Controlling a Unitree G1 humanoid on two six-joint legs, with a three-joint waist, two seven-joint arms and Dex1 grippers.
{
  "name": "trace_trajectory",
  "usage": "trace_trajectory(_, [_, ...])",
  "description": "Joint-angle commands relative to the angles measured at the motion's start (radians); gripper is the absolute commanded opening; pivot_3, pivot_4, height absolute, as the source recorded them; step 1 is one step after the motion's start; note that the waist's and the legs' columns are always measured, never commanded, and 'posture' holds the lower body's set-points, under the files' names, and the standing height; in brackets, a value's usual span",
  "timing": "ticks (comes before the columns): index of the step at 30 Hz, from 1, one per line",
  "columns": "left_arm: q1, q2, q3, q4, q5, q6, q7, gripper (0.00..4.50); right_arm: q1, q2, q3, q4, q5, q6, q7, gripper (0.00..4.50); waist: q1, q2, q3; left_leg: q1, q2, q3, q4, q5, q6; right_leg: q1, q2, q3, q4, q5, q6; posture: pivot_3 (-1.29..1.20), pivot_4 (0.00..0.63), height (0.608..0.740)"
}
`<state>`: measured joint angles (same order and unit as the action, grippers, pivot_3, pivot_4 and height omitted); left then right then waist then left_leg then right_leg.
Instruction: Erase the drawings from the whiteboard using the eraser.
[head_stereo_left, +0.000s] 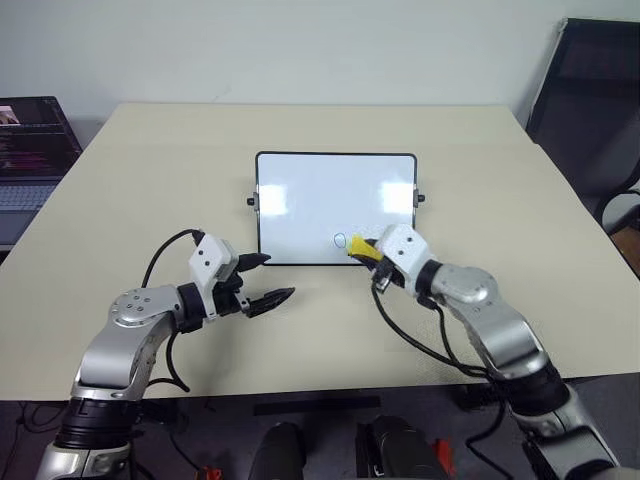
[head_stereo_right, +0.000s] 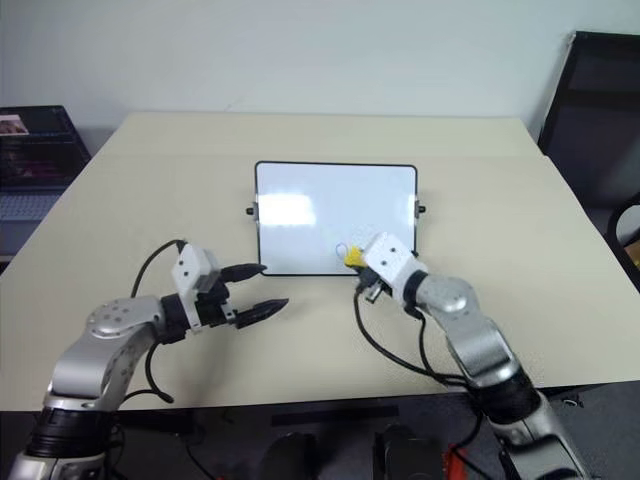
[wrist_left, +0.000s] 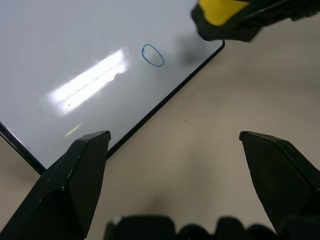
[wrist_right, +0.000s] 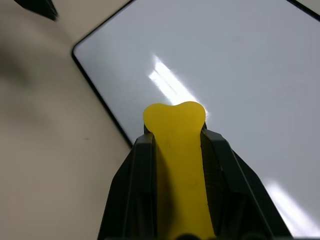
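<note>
Gripping the eraser (wrist_right: 176, 150), right claw (head_stereo_left: 362, 250) overhangs whiteboard (head_stereo_left: 300, 200).

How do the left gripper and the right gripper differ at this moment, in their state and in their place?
The left gripper stands open and holds nothing; the right gripper is shut on the yellow eraser. The left gripper is over the bare table, just off the near edge of the whiteboard; the right gripper is over the board's near edge, beside a small blue drawing. Both have two black fingers and point toward the board.
</note>
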<state>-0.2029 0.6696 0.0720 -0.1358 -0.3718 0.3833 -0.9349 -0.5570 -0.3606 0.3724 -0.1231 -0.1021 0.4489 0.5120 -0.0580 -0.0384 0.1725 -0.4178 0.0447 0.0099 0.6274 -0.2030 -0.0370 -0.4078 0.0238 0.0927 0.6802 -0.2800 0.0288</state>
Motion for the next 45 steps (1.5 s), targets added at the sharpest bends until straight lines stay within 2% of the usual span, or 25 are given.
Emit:
trace_trajectory(1, [-0.008, 0.007, -0.013, -0.011, 0.010, -0.031, -0.015, 4.50, -0.122, 0.043, 0.019, 0.159, -0.071, -0.129, -0.048, 0.87, 0.000, 0.000, 0.000, 0.000, 0.000, 0.000, 0.000, 0.000, 0.000, 0.000, 0.000, 0.000, 0.000, 0.000, 0.000, 0.00, 0.150, 0.740])
trace_trajectory(7, [0.010, 0.004, -0.026, -0.018, 0.022, -0.058, -0.018, 4.50, -0.238, 0.082, 0.054, 0.417, -0.148, -0.254, -0.060, 0.86, 0.001, 0.000, 0.000, 0.000, 0.000, 0.000, 0.000, 0.000, 0.000, 0.000, 0.000, 0.000, 0.000, 0.003, -0.005, 0.00, 0.150, 0.740])
trace_trajectory(15, [0.032, 0.004, -0.021, -0.017, 0.023, -0.076, -0.015, 4.50, -0.175, 0.029, 0.131, 0.364, -0.202, -0.206, 0.122, 0.86, 0.001, 0.000, 0.000, 0.000, 0.001, -0.001, 0.000, 0.000, 0.000, 0.001, -0.001, -0.001, 0.001, 0.003, -0.005, 0.00, 0.150, 0.740])
trace_trajectory(19, [0.028, 0.003, -0.026, -0.018, 0.022, -0.075, -0.016, 4.50, -0.221, 0.055, 0.066, 0.398, -0.247, -0.218, -0.021, 0.86, 0.001, 0.000, 0.000, 0.001, 0.001, -0.001, 0.001, 0.000, 0.000, 0.001, -0.001, -0.001, 0.001, 0.000, 0.000, 0.00, 0.150, 0.740])
trace_trajectory(21, [0.025, 0.003, -0.028, -0.019, 0.020, -0.072, -0.017, 4.50, -0.239, 0.060, 0.049, 0.408, -0.249, -0.222, -0.049, 0.86, 0.001, 0.000, 0.000, 0.001, 0.001, -0.001, 0.002, 0.000, 0.000, 0.001, -0.001, 0.000, 0.002, 0.001, 0.000, 0.00, 0.150, 0.740])
trace_trajectory(31, [0.011, 0.005, -0.034, -0.026, 0.018, -0.060, -0.018, 4.50, -0.149, 0.013, 0.132, 0.310, -0.251, -0.157, 0.164, 0.86, 0.002, -0.001, 0.000, 0.001, 0.001, -0.001, 0.001, 0.000, 0.000, 0.001, -0.001, -0.001, 0.001, 0.002, -0.002, 0.00, 0.150, 0.740])
trace_trajectory(38, [0.005, 0.007, -0.036, -0.028, 0.015, -0.052, -0.021, 4.50, -0.219, 0.050, 0.046, 0.381, -0.288, -0.196, -0.040, 0.86, 0.000, -0.001, 0.000, 0.002, 0.001, 0.000, 0.002, 0.001, 0.000, 0.001, -0.001, 0.000, 0.002, 0.002, 0.001, 0.00, 0.150, 0.740])
trace_trajectory(45, [0.016, 0.004, -0.036, -0.035, 0.014, -0.053, -0.022, 4.50, -0.186, 0.019, 0.076, 0.366, -0.282, -0.183, 0.045, 0.86, 0.003, -0.001, 0.000, 0.001, 0.000, 0.000, 0.002, 0.001, 0.001, 0.001, -0.001, 0.000, 0.001, 0.002, 0.000, 0.00, 0.150, 0.740])
